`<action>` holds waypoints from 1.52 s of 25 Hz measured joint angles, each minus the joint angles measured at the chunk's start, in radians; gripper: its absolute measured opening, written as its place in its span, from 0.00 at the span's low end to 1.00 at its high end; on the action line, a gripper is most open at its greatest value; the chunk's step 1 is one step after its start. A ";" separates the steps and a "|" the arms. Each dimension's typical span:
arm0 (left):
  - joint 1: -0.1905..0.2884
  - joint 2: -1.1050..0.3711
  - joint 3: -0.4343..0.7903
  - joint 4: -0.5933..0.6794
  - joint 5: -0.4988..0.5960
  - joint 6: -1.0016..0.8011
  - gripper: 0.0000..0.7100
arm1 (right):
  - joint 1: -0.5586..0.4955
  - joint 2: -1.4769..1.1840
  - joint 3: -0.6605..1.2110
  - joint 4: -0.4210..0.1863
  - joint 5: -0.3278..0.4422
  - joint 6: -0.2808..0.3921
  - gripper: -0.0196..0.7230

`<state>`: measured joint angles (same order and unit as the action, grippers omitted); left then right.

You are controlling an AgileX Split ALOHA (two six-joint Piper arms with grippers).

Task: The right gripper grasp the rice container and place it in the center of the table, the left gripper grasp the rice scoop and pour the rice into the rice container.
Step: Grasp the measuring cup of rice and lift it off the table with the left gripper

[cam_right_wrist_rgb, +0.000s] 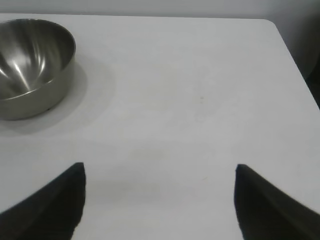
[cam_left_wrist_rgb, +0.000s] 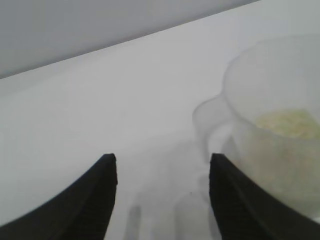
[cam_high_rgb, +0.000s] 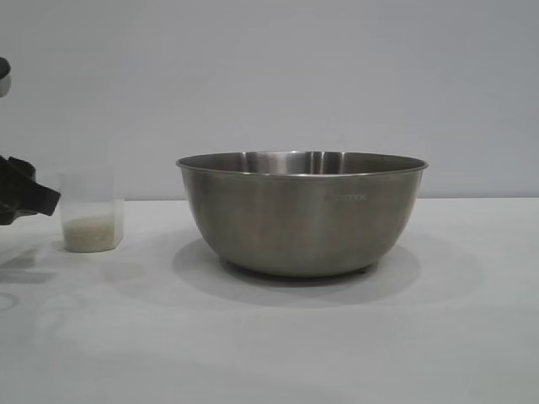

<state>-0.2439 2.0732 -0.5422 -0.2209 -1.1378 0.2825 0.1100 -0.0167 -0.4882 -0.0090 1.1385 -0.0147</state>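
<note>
The left gripper (cam_high_rgb: 52, 200) comes in at the left edge of the exterior view with its jaws partly open and nothing between them, its tips just beside the rice scoop (cam_high_rgb: 91, 224) but apart from it. In the left wrist view the gap between the fingers shows only bare table (cam_left_wrist_rgb: 100, 110), and the scoop's loop handle sits just off one finger (cam_left_wrist_rgb: 235, 195), with the rice (cam_left_wrist_rgb: 287, 123) a pale layer in the bottom of the cup. Right of the scoop, with a clear strip of white between them, stands the rice container (cam_high_rgb: 301, 215) at the centre of the frame, its shadow pooled around its base. The right gripper (cam_right_wrist_rgb: 160, 200) hangs wide open and empty over open table, the container at the upper left of its view, well apart. The table's rounded far corner shows at the upper right there. A plain grey wall closes the room behind.
</note>
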 joint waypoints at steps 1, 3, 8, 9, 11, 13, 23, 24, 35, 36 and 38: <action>0.001 0.002 -0.004 0.002 0.000 0.000 0.48 | 0.000 0.000 0.000 0.000 0.000 0.000 0.78; 0.001 0.006 -0.018 0.002 0.000 0.000 0.48 | 0.000 0.000 0.000 0.000 0.000 0.000 0.78; 0.001 0.030 -0.070 0.004 0.000 0.000 0.48 | 0.000 0.000 0.000 0.000 0.000 0.000 0.78; 0.001 0.032 -0.082 0.004 0.000 0.000 0.48 | 0.000 0.000 0.000 0.000 0.000 0.000 0.78; 0.001 0.038 -0.100 0.006 0.000 0.000 0.48 | 0.000 0.000 0.000 0.000 0.000 0.000 0.78; 0.001 0.040 -0.112 0.018 0.002 0.000 0.38 | 0.000 0.000 0.000 0.000 0.000 0.000 0.78; 0.001 0.040 -0.125 0.082 0.002 0.023 0.00 | 0.000 0.000 0.000 0.000 0.000 0.000 0.78; 0.001 0.040 -0.125 0.082 0.002 0.023 0.00 | 0.000 0.000 0.000 0.000 0.000 0.000 0.78; 0.001 -0.112 -0.125 0.175 0.008 0.027 0.00 | 0.000 0.000 0.000 0.000 0.000 0.000 0.78; 0.001 -0.135 -0.125 0.207 0.008 0.029 0.00 | 0.000 0.000 0.000 0.000 0.000 0.000 0.78; 0.001 -0.176 -0.125 0.264 0.008 0.031 0.00 | 0.000 0.000 0.000 0.000 0.000 0.000 0.78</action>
<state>-0.2433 1.8971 -0.6676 0.0433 -1.1300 0.3131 0.1100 -0.0167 -0.4882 -0.0090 1.1385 -0.0147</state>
